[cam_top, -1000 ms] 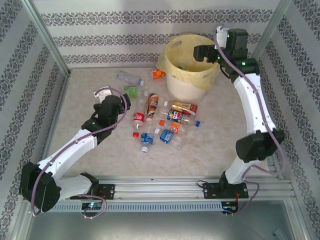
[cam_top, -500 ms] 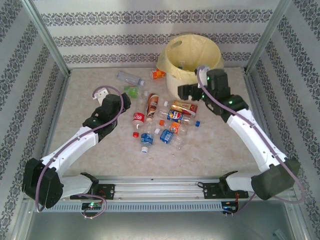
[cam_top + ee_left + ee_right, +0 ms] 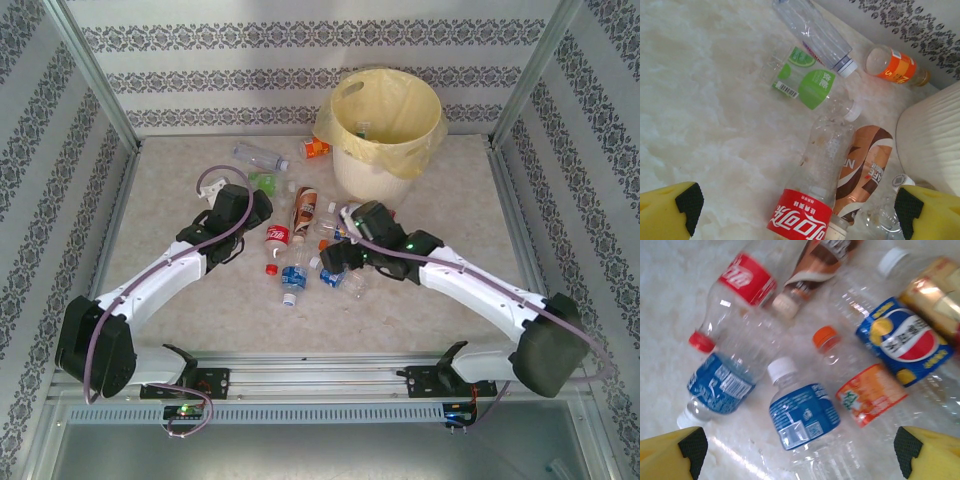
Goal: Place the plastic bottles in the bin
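Right pincer hangs spread wide, gripping nothing, low over the heap of bottles mid-table. Left pincer is spread & empty too, at the heap's left side. Straight under the right one, btwn its yellow fingers, lies the blue-label bottle w/ a white cap. It's flat on its side, cap at the far end from the wrist, long axis running roughly crosswise to the line btwn the fingertips, tilted a bit. So the jaws straddle its width. Looks to me like a straight drop & a squeeze would do, no twist needed. Orange-label bottle lies just beside it on the right, touching or not I can't tell, so it may get nudged. Left pincer has the red cola bottle beneath it, body stretching away from the wrist, w/ the brown bottle right alongside. Bin stands at the far edge, beyond the heap & a bit to the right, so I'd say the right arm is the nearer one for the carry.
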`<action>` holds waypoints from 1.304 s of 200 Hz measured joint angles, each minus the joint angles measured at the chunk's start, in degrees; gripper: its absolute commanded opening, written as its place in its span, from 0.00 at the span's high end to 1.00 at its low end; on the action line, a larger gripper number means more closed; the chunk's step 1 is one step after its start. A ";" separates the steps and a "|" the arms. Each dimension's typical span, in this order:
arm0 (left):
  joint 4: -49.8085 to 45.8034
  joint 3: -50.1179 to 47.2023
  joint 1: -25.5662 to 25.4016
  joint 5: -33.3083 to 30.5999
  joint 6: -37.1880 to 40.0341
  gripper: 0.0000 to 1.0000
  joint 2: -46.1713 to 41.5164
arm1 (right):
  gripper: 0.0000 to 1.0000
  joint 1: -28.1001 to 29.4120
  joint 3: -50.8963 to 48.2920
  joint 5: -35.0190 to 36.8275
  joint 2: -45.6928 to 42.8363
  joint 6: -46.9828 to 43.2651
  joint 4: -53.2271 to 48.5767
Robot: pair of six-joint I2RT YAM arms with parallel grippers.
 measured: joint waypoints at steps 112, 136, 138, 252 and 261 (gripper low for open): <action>-3.06 0.00 0.04 -0.46 -1.18 0.00 0.15 | 0.09 4.55 0.74 1.97 14.32 -2.49 -4.55; -3.17 0.00 0.20 -0.48 -1.20 0.00 0.15 | 0.09 4.61 0.76 2.56 15.08 -1.60 -4.74; -3.17 0.00 0.24 -0.48 -1.20 0.00 0.15 | 0.10 4.61 0.76 2.60 15.21 -1.46 -4.76; -3.65 0.00 0.81 -1.11 -1.44 0.00 0.15 | 0.39 5.49 1.01 4.31 21.97 3.19 -4.39; -3.63 0.00 0.96 -1.09 -1.44 0.01 0.15 | 0.40 5.46 0.96 4.44 21.59 3.45 -4.44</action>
